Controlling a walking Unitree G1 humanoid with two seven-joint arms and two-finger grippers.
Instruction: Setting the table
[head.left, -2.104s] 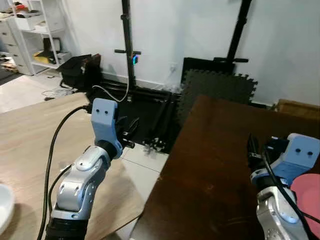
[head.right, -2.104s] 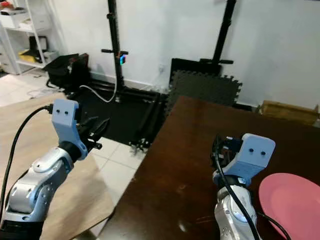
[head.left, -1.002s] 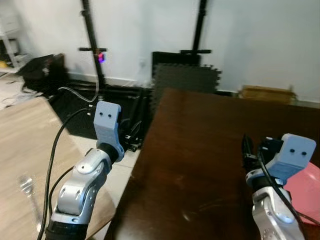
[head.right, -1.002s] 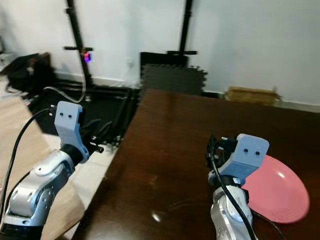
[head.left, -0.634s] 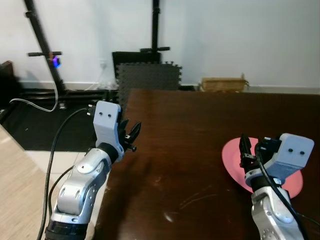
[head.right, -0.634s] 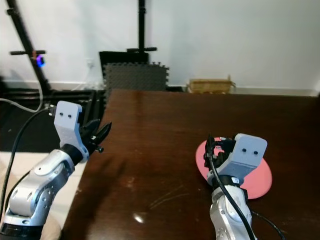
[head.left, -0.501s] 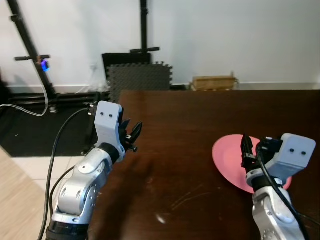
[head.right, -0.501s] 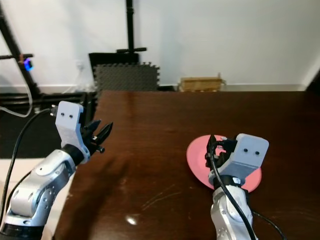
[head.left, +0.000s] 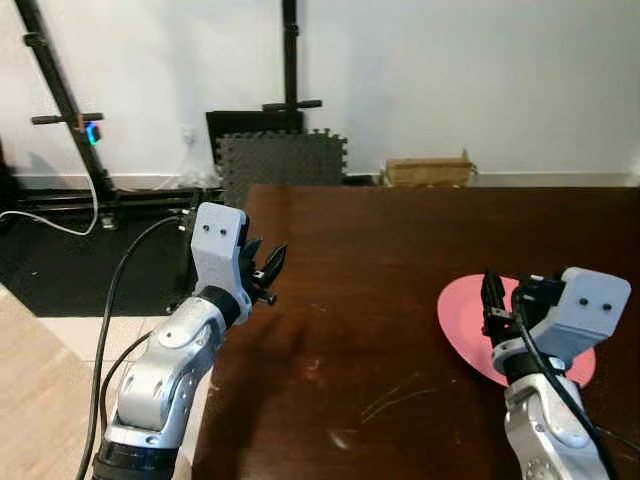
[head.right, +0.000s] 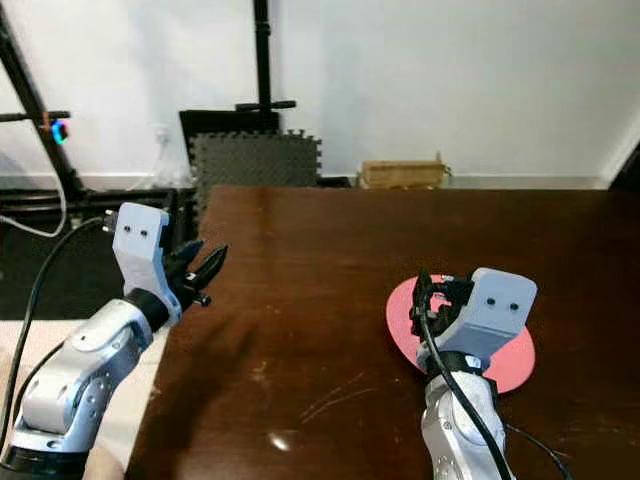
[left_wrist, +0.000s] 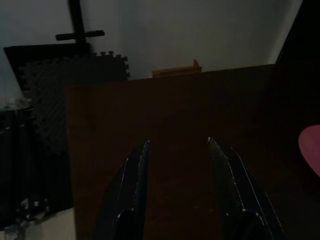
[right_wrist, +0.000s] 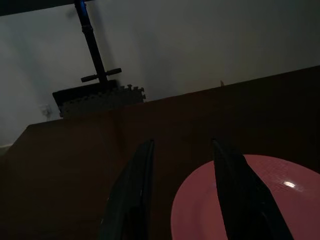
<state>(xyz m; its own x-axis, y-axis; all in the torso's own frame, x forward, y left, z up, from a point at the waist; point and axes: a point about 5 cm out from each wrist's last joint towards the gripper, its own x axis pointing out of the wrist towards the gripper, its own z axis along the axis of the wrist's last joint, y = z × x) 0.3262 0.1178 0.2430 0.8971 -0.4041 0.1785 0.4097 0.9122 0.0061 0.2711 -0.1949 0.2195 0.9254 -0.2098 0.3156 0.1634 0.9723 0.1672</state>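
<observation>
A pink plate (head.left: 462, 318) lies flat on the dark brown table (head.left: 380, 260), toward its right side. My right gripper (right_wrist: 181, 148) hovers open well above the plate's near-left edge, nothing between its fingers. The plate (right_wrist: 250, 200) fills the space under and beside that gripper in the right wrist view. My left gripper (head.left: 268, 268) is raised over the table's left edge, open and empty. In the left wrist view its fingers (left_wrist: 137, 165) point across the bare tabletop, with a sliver of the plate (left_wrist: 311, 152) at the side.
Behind the table stand black stands (head.left: 290, 60), dark foam mats (head.left: 280, 160) against the white wall and a cardboard box (head.left: 428, 172) on the floor. A cable (head.left: 40, 222) lies on the black floor mat to the left. Light tile floor (head.left: 60, 350) borders the table's left edge.
The camera has swung right from the wooden table to the dark table, bringing the pink plate into view. Both grippers keep the same open pose.
</observation>
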